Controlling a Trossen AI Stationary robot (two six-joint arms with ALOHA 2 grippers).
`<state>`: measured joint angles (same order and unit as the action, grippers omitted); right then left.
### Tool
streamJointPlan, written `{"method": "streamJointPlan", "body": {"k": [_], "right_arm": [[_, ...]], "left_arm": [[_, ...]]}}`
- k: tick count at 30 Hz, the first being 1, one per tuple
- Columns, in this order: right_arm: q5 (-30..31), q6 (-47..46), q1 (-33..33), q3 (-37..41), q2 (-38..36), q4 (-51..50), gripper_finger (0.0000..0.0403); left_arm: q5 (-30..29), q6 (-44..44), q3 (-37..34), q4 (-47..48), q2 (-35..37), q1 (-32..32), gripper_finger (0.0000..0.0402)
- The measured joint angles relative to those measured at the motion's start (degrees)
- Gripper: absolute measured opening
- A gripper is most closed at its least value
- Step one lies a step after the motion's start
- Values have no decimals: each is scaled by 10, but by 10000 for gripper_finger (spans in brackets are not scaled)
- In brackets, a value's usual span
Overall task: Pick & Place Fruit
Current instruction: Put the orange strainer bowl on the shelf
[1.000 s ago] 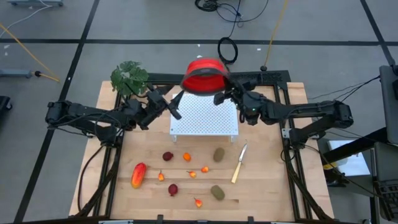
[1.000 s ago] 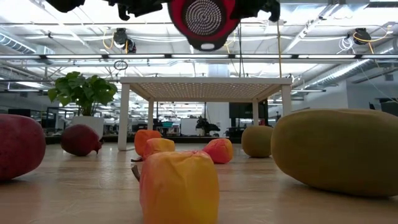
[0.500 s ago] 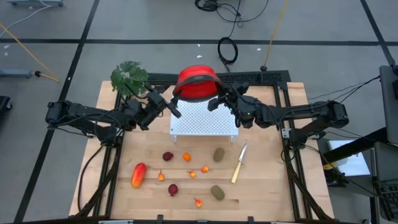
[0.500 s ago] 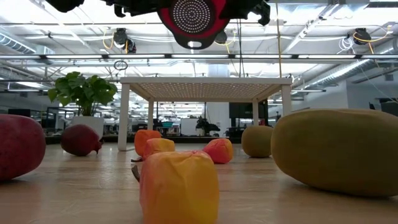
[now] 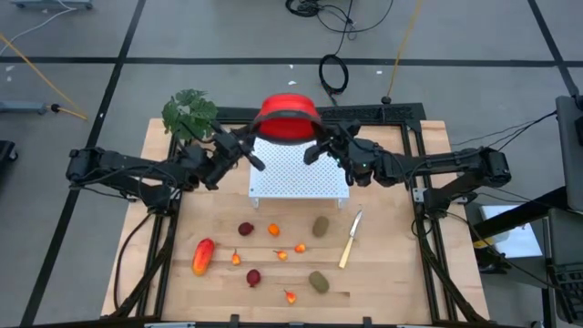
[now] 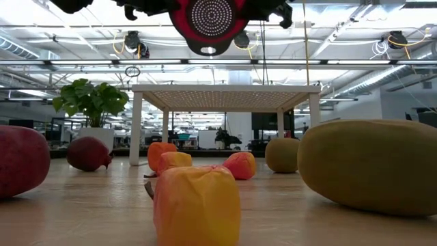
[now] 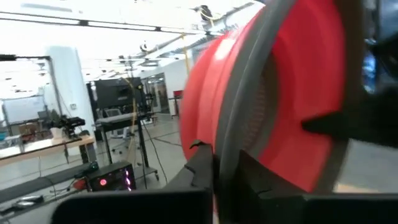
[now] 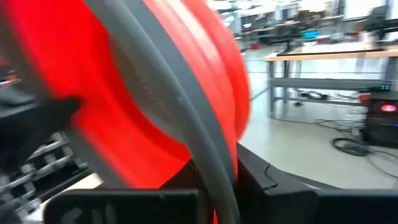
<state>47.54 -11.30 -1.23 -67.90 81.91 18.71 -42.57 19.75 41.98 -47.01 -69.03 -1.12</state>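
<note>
High view | red round grey-rimmed bowl point(image 5: 288, 120) held on edge above far side of white perforated stand point(image 5: 299, 173) | left gripper point(image 5: 248, 144) clamped on its left rim, right gripper point(image 5: 319, 144) clamped on its right rim | fruit, including elongated red-orange-yellow piece point(image 5: 203, 256), lies on wooden table point(image 5: 392, 273), near side, well apart from both grippers.

- bowl point(image 6: 208, 24) cut off by top edge in low view; both arms there barely show, also cropped
- bowl point(image 7: 273, 93) fills about half of each wrist view, blurred, rim runs out of picture
- big fruit at 9 o'clock point(image 6: 20, 160) and at 3 o'clock point(image 6: 372, 164) in low view cropped by the edges
- tiny orange pieces point(image 5: 282, 254) too small to identify from above
</note>
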Motion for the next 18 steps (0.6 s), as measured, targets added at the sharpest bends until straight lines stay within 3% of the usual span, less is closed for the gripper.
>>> {"method": "streamJointPlan", "body": {"k": [8,18], "right_arm": [[-13,2,-2,0,0,-1,67],[-42,2,-2,0,0,-1,179]], "left_arm": [[-19,-9,0,6,0,0,8],[-57,-44,0,28,-1,0,5]]}}
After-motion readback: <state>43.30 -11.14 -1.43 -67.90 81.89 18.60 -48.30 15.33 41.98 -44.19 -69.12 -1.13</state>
